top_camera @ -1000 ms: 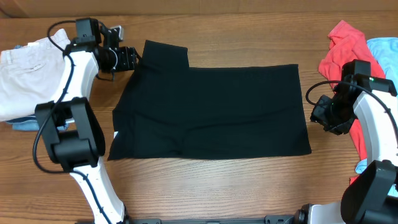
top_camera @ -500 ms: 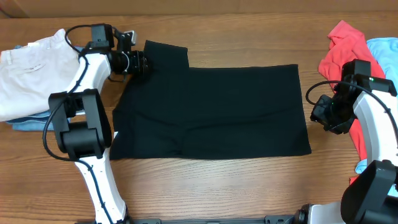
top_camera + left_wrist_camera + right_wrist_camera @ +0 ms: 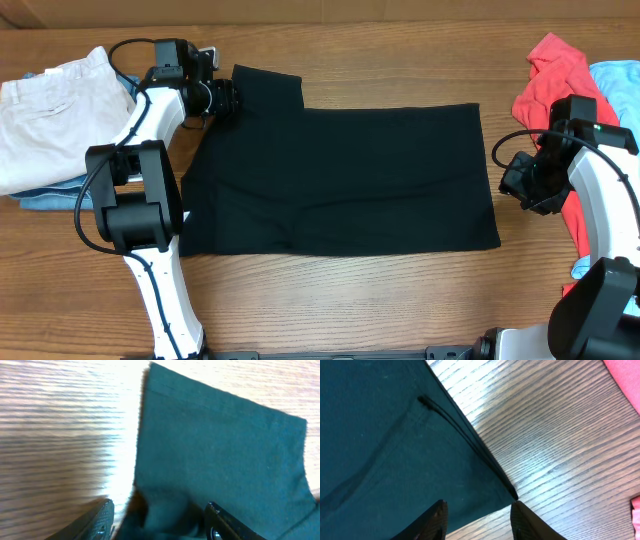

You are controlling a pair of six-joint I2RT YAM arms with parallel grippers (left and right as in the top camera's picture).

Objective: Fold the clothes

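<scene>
1. White and blue cloths lie at the far left of the wooden table (image 3: 350, 300).
2. Left gripper (image 3: 222, 100), jaws apart, straddles the garment's far-left sleeve edge.
3. Black garment (image 3: 350, 180) lies spread flat at centre.
4. Right gripper (image 3: 512, 182), jaws apart, hangs just beside its right edge.

Soft, even light is filling the overhead view, leaving the desk (image 3: 350, 300) bright, with the arms (image 3: 150, 200) casting only faint shadows. The left wrist picture is smearing with blur, and glare is washing out the wood beside the black clothes (image 3: 220, 450). The right wrist picture is showing crisp grain under a pale sheen.
</scene>
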